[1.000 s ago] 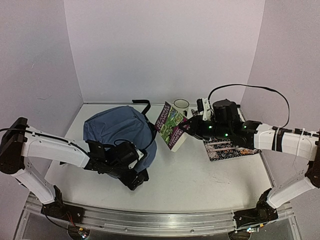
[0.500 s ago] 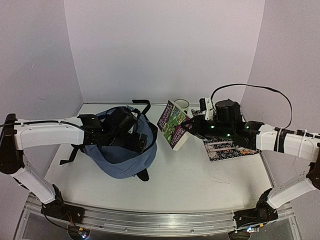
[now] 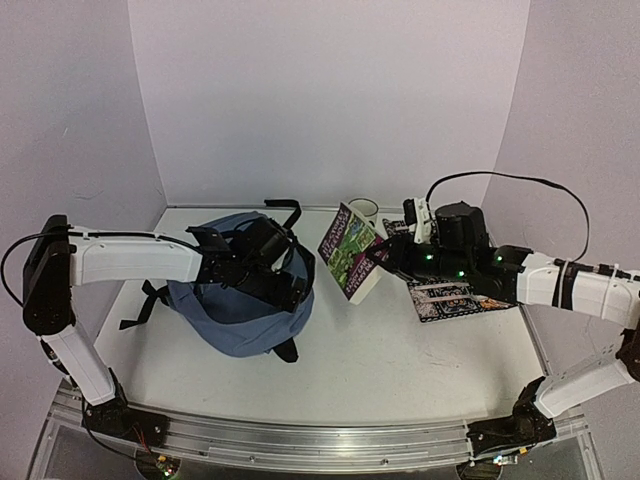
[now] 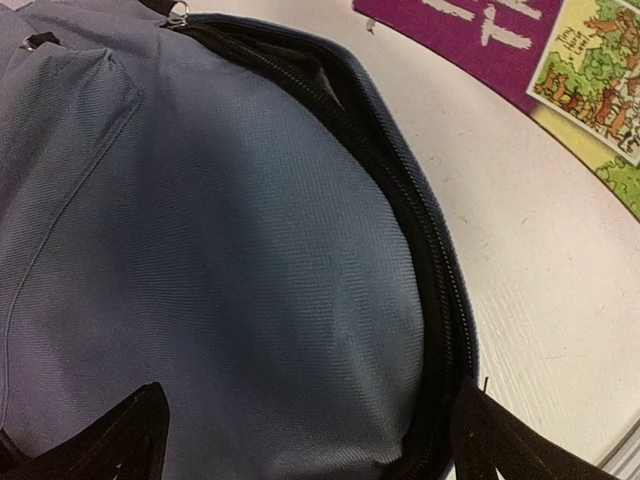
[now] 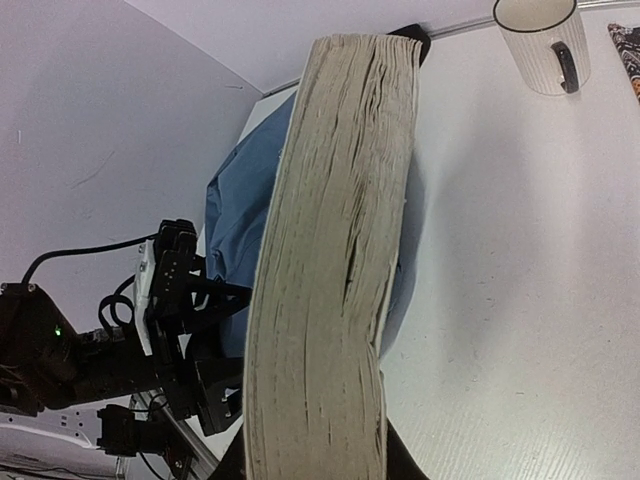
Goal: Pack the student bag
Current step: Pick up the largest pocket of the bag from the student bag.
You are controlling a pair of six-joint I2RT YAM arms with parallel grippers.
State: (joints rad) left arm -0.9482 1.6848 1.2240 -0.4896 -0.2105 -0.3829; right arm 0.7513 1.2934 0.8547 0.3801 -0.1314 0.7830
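The student bag (image 3: pixel 232 318) lay limp and soft at nine o'clock of the book (image 3: pixel 346 248), likely best taken by its firmer zipper rim (image 4: pixel 420 230); left gripper (image 4: pixel 315 448) spread wide over it, right gripper (image 3: pixel 377 264) clamped the book

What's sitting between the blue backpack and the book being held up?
Nothing: only bare white table shows between the backpack and the book, clearest in the left wrist view.
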